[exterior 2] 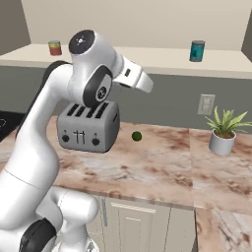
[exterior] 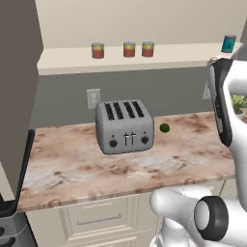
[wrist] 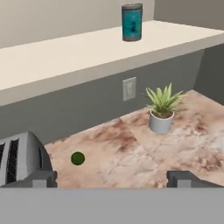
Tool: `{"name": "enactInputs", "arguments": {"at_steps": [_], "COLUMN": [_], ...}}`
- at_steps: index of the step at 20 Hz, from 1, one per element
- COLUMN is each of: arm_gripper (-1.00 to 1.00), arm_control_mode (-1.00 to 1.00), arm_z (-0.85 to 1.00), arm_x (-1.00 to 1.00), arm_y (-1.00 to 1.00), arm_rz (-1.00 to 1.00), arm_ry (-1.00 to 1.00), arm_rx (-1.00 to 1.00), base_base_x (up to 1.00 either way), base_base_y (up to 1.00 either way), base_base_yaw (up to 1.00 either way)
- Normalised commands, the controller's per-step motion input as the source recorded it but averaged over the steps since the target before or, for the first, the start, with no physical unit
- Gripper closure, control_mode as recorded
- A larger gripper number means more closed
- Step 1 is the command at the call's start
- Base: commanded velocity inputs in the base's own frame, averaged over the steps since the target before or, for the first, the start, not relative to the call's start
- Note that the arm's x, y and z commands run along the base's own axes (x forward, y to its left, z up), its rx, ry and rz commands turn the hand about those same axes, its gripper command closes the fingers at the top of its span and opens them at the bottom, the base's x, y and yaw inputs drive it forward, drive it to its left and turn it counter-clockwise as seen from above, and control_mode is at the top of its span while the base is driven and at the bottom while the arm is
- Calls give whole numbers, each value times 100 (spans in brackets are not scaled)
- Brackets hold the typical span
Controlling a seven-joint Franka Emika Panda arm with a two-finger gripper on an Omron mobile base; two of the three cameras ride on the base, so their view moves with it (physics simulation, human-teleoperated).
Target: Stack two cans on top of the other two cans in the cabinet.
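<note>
Left base view is showing three red cans standing upright on the cream shelf [exterior: 72, 60] of the cabinet: one [exterior: 98, 50] alone at the left, then a pair [exterior: 129, 49] and [exterior: 147, 48] sitting just beside each other. Each is a short cylinder with a yellow-green upper band and a grey top, long axis running vertical. Farther right along the same board, well apart from the reds, a teal can [exterior: 228, 43] is also standing upright, its right edge close to the white arm [exterior: 223, 103].

Below the shelf, a boxy brushed-metal toaster [exterior: 124, 126] with four slots is resting on the mottled pink-brown marble counter [exterior: 72, 166], and a small dark green ball, perhaps a lime [exterior: 164, 128], is lying just to its right. A potted plant [exterior: 238, 103] is peeking out behind the arm, mostly hidden.

Right base view is hiding the red pair behind the arm's shoulder; only the leftmost red can is showing there.

Hand view is looking at the teal can from above and in front; its dark top is hard to make out. The gripper [wrist: 112, 178] is hovering over the counter with its fingers [wrist: 183, 178] spread wide apart, grasping nothing, only their tips showing.
</note>
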Motion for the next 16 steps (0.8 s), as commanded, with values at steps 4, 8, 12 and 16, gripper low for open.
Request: {"name": "enactInputs", "arguments": {"at_steps": [4,8,12,16], "arm_gripper": [-100,-100,-100,-100], "arm_control_mode": [-100,-100,-100,-100], "arm_z": [14,6,27,63], "arm_x": [0,0,0,0], "arm_y": [-18,-16,-31,-33], "arm_rz": [-9,-14,-17,-12], "arm_ry": [-24,-16,-7,1], "arm_rx": [-4,-9,-6,0], "base_base_x": [0,0,0,0], "base_base_y": [0,0,0,0], "base_base_yaw": [0,0,0,0]}}
